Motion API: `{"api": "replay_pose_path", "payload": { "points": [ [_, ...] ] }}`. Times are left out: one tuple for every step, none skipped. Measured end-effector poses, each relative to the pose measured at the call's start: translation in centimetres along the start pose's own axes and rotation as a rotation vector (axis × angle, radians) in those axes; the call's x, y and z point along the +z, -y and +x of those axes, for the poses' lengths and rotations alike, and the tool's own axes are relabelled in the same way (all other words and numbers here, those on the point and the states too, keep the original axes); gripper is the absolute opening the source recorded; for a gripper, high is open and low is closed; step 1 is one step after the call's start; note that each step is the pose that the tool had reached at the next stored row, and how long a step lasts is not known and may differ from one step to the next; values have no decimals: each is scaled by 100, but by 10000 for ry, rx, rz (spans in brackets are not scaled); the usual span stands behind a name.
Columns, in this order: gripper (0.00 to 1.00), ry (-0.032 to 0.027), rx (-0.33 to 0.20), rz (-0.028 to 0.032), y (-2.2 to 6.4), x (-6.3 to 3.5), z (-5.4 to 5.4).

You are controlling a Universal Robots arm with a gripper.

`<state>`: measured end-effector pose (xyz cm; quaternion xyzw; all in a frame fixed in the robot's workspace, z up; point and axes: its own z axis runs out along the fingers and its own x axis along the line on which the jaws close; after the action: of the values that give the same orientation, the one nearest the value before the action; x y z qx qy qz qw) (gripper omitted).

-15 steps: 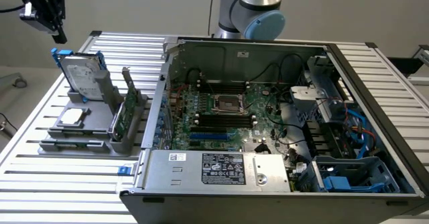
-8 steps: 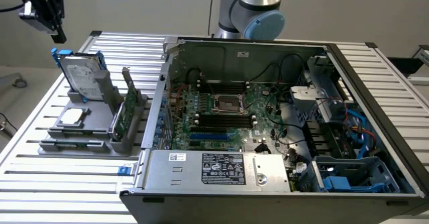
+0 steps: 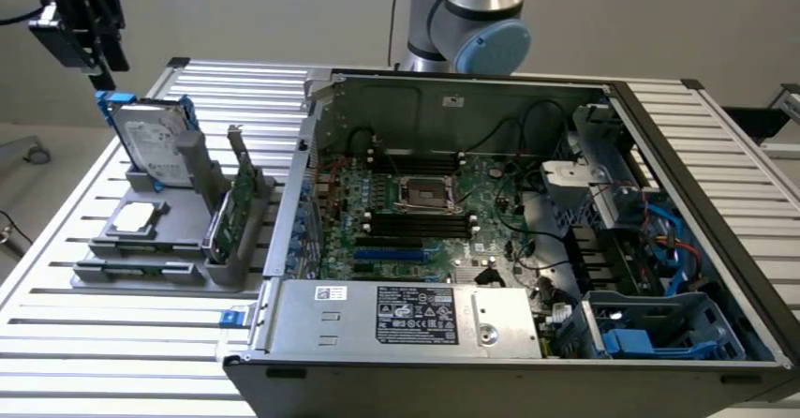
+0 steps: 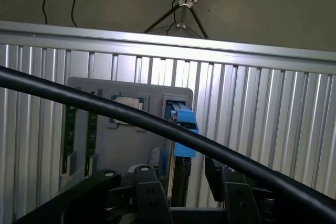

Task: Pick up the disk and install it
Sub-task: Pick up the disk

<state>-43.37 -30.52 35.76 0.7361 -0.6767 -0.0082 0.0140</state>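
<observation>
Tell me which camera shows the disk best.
The exterior view: the disk stands upright in the grey holder, its labelled face in plain sight. The wrist view looks at it edge-on: there the end of its blue carrier shows, partly crossed by a black cable.

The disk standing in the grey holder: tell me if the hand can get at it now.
Probably yes: the hand hovers open right above the disk, whose top stands free of the holder.
</observation>
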Motion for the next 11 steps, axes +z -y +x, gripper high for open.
{"api": "replay_pose_path", "payload": {
  "points": [
    [48, -4, -14, 35, -1, 15, 0],
    [54, -6, -29, 66, -1, 32, 0],
    [54, -8, -45, 88, -2, 51, 0],
    [54, -10, -57, 100, -5, 69, -1],
    [54, -11, -66, 109, -11, 88, -2],
    [54, -12, -76, 115, -16, 106, -3],
    [54, -12, -86, 120, -23, 124, -3],
    [54, -13, -94, 128, -33, 142, -4],
    [54, -14, -99, 133, -44, 159, -5],
    [54, -15, -104, 142, -56, 178, -6],
    [54, -16, -110, 154, -66, 197, -7]
  ]
}}
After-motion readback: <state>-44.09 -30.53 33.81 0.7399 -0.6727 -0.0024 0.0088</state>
